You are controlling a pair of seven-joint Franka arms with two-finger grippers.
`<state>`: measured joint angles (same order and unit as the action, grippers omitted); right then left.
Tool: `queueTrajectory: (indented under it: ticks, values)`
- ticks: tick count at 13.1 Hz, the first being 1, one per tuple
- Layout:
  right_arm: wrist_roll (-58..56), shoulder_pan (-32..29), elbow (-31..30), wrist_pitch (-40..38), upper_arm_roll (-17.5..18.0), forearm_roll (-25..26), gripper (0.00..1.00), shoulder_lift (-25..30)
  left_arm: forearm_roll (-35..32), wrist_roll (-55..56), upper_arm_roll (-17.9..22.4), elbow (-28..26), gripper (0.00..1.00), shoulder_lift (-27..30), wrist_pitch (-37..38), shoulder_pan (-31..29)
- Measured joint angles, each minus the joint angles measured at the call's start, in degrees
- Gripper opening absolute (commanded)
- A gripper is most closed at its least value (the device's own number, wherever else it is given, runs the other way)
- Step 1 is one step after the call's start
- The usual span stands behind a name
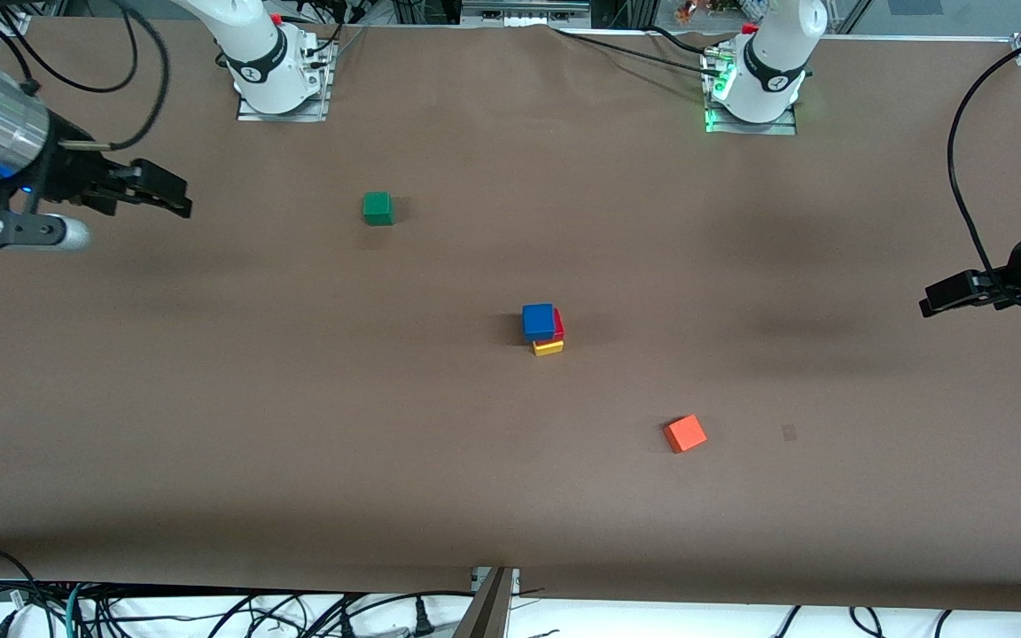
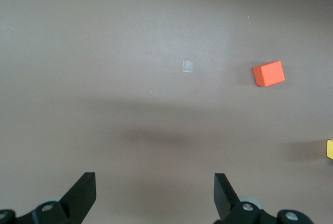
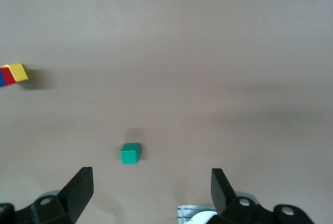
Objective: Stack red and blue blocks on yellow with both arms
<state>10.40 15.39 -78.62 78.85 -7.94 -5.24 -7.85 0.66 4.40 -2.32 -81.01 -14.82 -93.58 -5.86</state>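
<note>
Blocks sit stacked at frame centre: blue block [image 1: 538,321] atop red block [image 1: 557,325] atop yellow block [image 1: 548,347]. Left gripper [image 1: 940,299] at right edge and right gripper [image 1: 165,193] at upper left hang wide, empty.

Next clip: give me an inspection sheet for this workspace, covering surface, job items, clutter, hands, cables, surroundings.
Surface: brown table cover, flat, with a small pale mark.
Job's things: blue block on red block on yellow block, a slightly offset stack at mid-table.
Clutter: green block farther from the front camera than the stack; orange block nearer.
Hands: right hand open, empty, over its end of the table; left hand open, empty, over its end; the right moves, the left waits.
Cables: black cables trail from both arms; a tangle lies under the near table edge.
Surroundings: arm bases along the top edge; green light at the left arm's base.
</note>
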Motion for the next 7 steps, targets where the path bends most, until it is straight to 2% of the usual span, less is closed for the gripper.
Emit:
queueTrajectory:
  ticks: [3,7]
  values:
    - [-0.5,-2.1,-4.1,1.1,3.6,3.2,1.00,2.7,0.0,0.0,0.0,0.0,1.00,0.0,0.0,0.0]
    - [-0.5,-2.4,-5.7,2.2,4.2,3.5,1.00,4.1,0.0,0.0,0.0,0.0,1.00,0.0,0.0,0.0]
